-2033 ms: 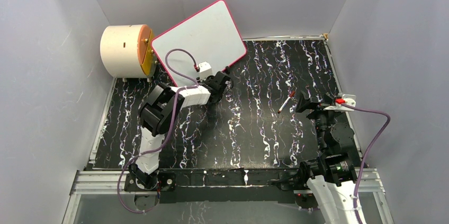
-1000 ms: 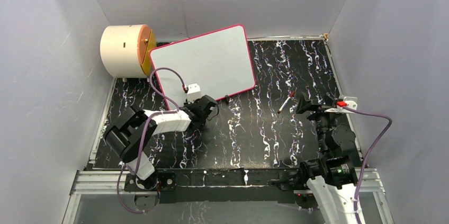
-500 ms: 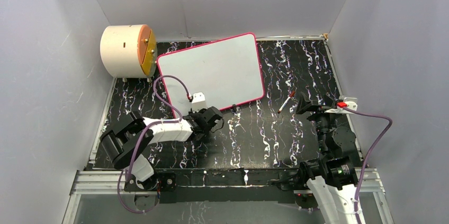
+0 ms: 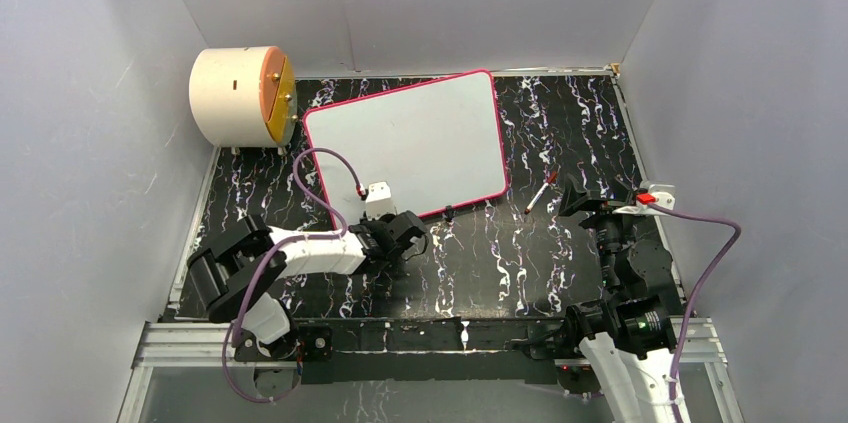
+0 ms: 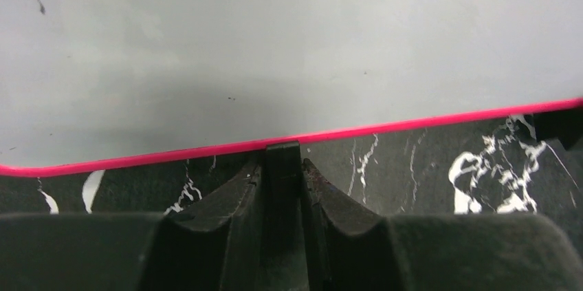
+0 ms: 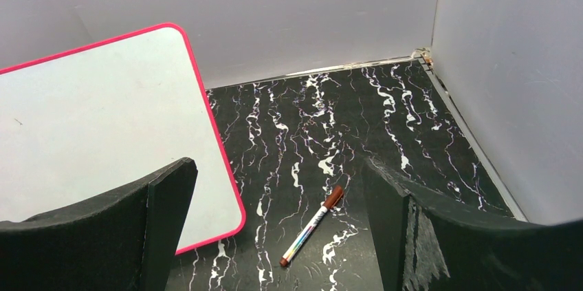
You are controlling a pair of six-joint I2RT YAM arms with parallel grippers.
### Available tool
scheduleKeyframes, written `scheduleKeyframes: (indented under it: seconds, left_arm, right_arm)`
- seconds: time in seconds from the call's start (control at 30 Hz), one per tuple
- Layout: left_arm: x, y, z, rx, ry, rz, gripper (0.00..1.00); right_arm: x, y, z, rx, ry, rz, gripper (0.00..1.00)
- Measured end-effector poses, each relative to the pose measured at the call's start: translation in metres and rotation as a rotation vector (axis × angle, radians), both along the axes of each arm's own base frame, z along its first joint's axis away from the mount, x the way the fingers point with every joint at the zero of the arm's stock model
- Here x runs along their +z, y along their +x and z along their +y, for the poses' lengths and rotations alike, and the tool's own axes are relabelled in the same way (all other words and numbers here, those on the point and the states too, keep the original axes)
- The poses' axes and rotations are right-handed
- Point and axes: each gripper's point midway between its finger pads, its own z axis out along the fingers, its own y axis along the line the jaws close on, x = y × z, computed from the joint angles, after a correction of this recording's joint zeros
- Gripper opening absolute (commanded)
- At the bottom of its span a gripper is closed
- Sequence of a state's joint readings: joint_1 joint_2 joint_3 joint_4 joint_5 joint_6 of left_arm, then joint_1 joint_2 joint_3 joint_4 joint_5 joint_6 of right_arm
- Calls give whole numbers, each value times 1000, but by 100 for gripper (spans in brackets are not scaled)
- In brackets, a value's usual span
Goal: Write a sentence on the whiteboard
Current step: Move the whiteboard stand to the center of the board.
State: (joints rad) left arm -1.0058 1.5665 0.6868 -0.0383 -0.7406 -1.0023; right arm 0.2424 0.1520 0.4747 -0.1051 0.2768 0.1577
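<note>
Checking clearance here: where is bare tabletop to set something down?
Bare tabletop runs mid-table from the whiteboard to the near rim, and fills the far right corner beyond the marker. Crowded: far left, where the cylinder sits by the board, and nearer the middle, where the left gripper clamps its near edge.

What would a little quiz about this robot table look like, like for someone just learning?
1. True or false: the whiteboard has words on it.
2. Where does the marker lie? A: on the whiteboard. B: on the table, right of the whiteboard. C: inside a claw.
3. The left claw is shut on the whiteboard's near edge. Is the right claw open or shut?
Key: 1 false; 2 B; 3 open.
</note>
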Motion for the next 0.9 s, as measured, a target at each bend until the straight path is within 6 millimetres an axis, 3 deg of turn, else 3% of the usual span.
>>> scheduleKeyframes:
  seconds: [0.23,0.37,0.53,0.7,0.9]
  left_arm:
    - [6,-15,-4,-48,-21,50,54]
    - [22,-20,-3,-72,-40,50,71]
    - [63,-21,-3,-115,-87,4,85]
    - [117,-17,1,-176,-93,-86,90]
    - [177,-6,12,-233,-21,-215,91]
  right_arm:
    - [-4,2,3,15,-7,19,99]
    - [-14,9,6,22,-17,77,99]
    - [-18,18,11,34,-19,179,99]
    - [-15,32,23,64,12,297,99]
    - [-45,45,33,57,77,513,99]
